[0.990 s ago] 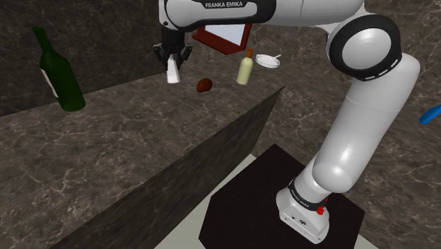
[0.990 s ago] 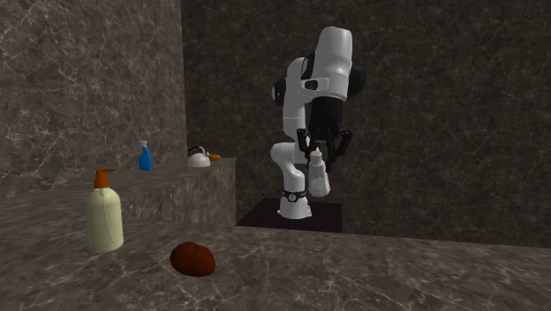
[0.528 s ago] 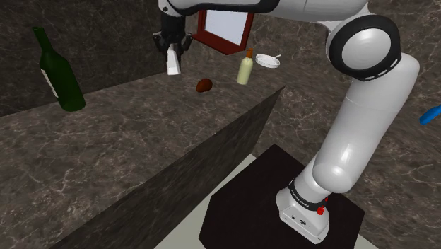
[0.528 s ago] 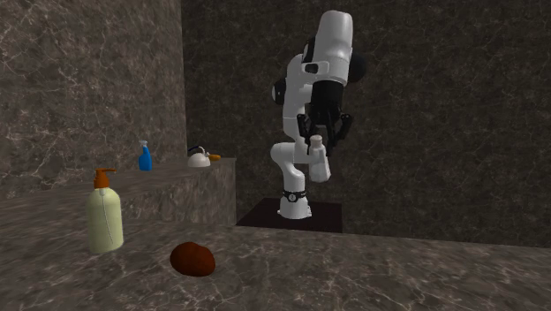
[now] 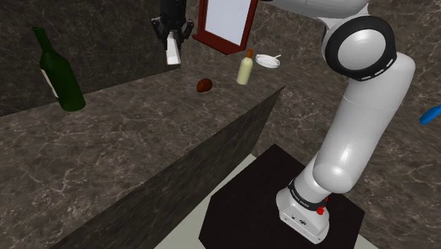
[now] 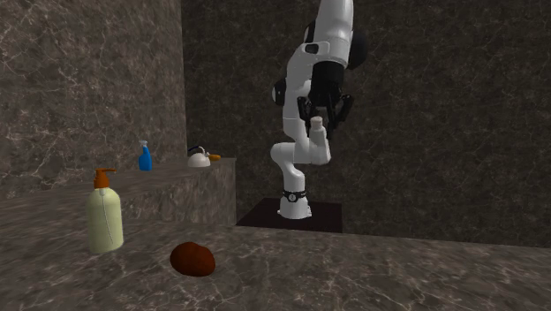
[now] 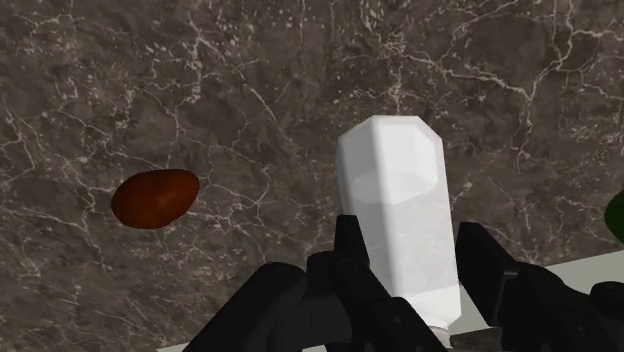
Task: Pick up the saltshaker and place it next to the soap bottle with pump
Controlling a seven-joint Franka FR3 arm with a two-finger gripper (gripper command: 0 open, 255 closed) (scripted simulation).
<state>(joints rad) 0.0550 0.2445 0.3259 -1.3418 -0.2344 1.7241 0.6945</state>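
Note:
My black gripper (image 5: pixel 172 37) is shut on a white saltshaker (image 5: pixel 173 53) and holds it high over the marble counter (image 5: pixel 141 134). In the second exterior view the saltshaker (image 6: pixel 318 132) hangs from the gripper (image 6: pixel 319 113) in front of the arm. The wrist view has the saltshaker (image 7: pixel 402 215) clasped between both black fingers (image 7: pixel 352 250), with the counter far below. The pale soap bottle with an orange pump (image 5: pixel 245 68) stands upright further along the counter, to the shoulder view's right of the gripper. The same bottle (image 6: pixel 104 215) stands at the second exterior view's left.
A small reddish-brown object (image 5: pixel 204 85) lies on the counter between the saltshaker and the soap bottle, also the brown object (image 7: pixel 154 197) below the gripper. A dark green wine bottle (image 5: pixel 59 72) stands at the left. A red-framed panel (image 5: pixel 225 22), a white dish (image 5: pixel 268 61) and a blue spray bottle (image 6: pixel 145 157) are nearby.
The gripper has risen steadily with the saltshaker, lifting it well clear of the counter. The other things have not moved.

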